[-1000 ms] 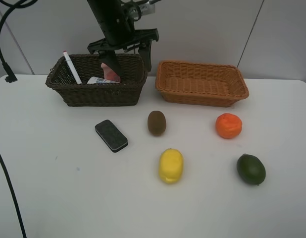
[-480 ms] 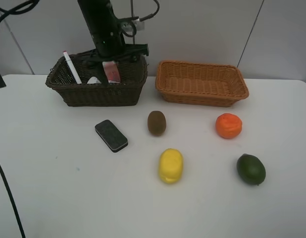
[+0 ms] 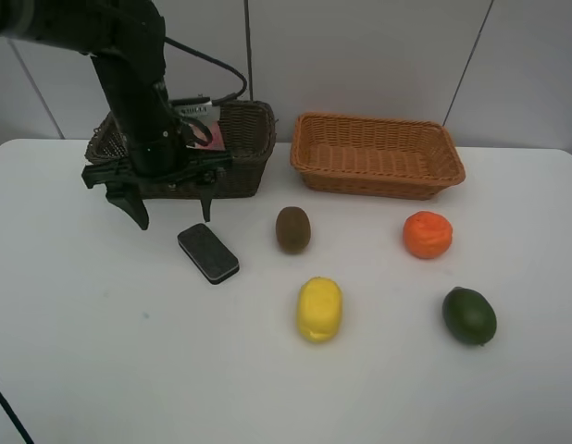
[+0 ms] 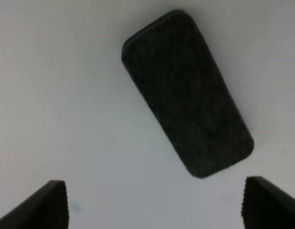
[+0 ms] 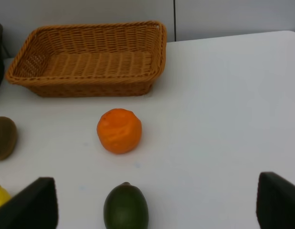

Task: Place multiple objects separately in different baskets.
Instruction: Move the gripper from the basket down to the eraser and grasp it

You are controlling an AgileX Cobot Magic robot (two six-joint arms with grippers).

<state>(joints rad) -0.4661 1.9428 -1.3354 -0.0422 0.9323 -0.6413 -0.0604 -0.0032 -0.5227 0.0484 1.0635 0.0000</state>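
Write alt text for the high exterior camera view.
The left gripper hangs open over a white table, between a black eraser and a dark basket. A tan basket stands empty to the right; kiwi, orange, lemon and lime lie in front.

The left claw (image 3: pixel 172 215) hangs with its jaws spread wide over the table (image 3: pixel 92 324). The eraser (image 3: pixel 208 252) lies flat just ahead of its tips, askew to them, with clear surface all round it. Close behind the claw stands the dark basket (image 3: pixel 251 139), whose front wall bars the way back. On the claw's outer side the tabletop is open. On its inner side the kiwi (image 3: pixel 292 228) stands nearest and the lemon (image 3: pixel 318 308) farther off.

Ahead of the wide-open right claw (image 5: pixel 154 205) sit the lime (image 5: pixel 126 207) and the orange (image 5: pixel 119 130), apart from each other, with the tan basket (image 5: pixel 85 88) beyond them.
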